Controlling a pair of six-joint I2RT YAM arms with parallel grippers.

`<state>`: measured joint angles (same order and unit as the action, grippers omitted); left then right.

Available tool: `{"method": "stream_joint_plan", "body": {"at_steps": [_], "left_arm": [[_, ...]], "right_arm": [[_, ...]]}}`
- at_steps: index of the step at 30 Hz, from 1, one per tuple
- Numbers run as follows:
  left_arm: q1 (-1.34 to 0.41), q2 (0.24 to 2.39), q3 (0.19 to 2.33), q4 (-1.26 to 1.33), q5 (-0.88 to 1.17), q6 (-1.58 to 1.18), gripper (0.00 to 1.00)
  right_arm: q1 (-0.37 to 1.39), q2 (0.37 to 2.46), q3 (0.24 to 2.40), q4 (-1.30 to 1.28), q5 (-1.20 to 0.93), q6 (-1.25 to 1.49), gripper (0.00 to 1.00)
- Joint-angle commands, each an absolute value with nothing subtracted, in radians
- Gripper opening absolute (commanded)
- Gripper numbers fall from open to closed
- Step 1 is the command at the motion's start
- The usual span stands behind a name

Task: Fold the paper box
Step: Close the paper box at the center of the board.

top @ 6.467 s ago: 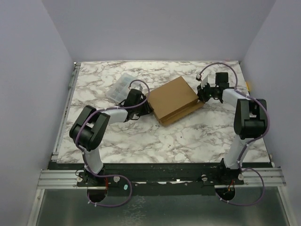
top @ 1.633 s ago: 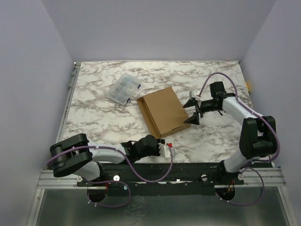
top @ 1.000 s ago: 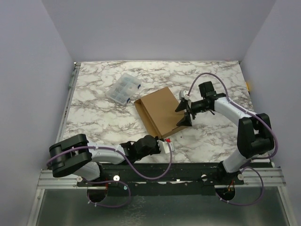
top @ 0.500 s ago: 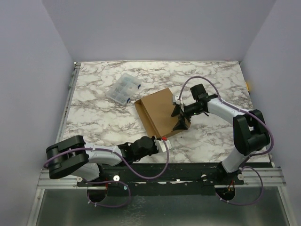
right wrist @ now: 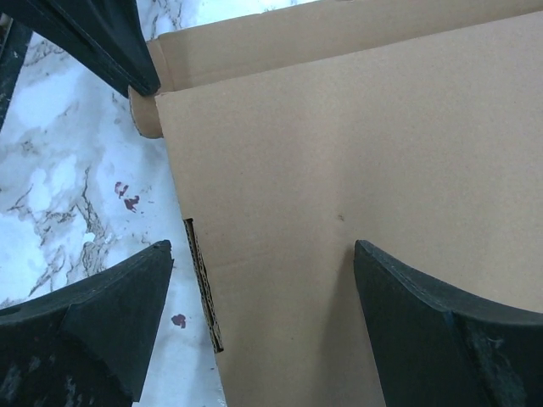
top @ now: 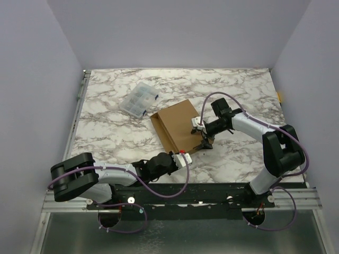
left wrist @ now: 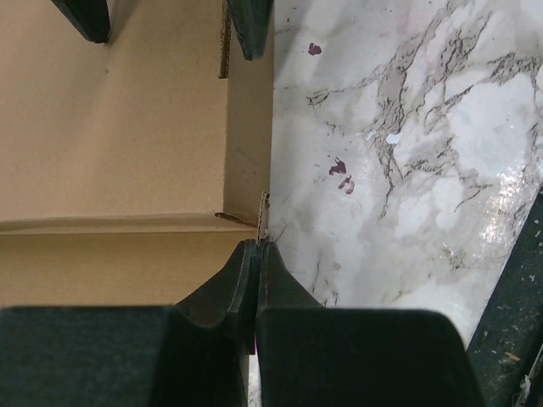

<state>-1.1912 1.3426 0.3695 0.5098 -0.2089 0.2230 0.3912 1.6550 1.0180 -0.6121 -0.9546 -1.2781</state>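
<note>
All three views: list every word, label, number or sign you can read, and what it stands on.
No text can be read anywhere.
The paper box is plain brown, unprinted.
The clear plastic case is too small to show any label.
The marble table carries only veining.

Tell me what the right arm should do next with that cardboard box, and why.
Probably close on the edge of the paper box. The right gripper is open astride that edge, one finger over cardboard, one over the marble table, while the shut left gripper sits at the box's near corner.
</note>
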Motion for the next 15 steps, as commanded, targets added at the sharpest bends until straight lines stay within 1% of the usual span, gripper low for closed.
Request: {"method": "stream_joint_plan", "body": {"at_steps": [1,15], "left_arm": [[-1.183,1.346,0.395,0.471,-0.224,0.122,0.0],[-1.178,1.295,0.347,0.502,-0.273,0.004,0.0]], "right_arm": [[0.406,1.664,0.981,-0.558,-0.876,-1.285,0.9],[0.406,1.673,0.964,-0.512,-0.817,-1.231,0.83]]}}
